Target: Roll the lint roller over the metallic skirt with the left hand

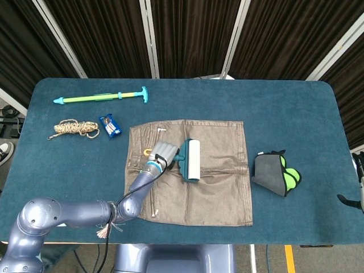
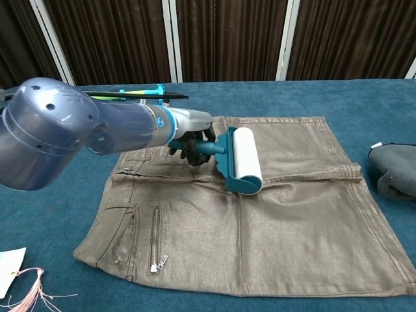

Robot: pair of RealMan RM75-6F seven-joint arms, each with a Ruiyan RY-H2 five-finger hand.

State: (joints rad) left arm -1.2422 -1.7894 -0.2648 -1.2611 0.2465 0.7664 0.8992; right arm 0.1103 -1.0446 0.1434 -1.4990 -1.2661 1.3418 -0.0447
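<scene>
Our left hand [image 2: 190, 144] wraps the teal handle of the lint roller [image 2: 246, 159], fingers curled round it, and the white roll lies flat on the metallic skirt [image 2: 286, 221], near the middle of its upper half, just above the cross seam. The skirt is spread flat on the table [image 1: 296, 108], waistband and zip [image 2: 155, 242] at our left. To do this pass well we keep the roll's full width pressed on the fabric, handle low, and push straight across toward the far hem rather than dragging sideways. Light even pressure is best, we judge, since the thin shiny cloth may bunch or lift with the sticky sheet, most likely at the seam ridge and the folds. We should ease over that seam and not tilt onto one end of the roll. Our right hand [image 1: 359, 187] barely shows at the table's right edge, its fingers spread open. The grey-green pouch [image 1: 276, 173] sits right next to the skirt's right side.
</scene>
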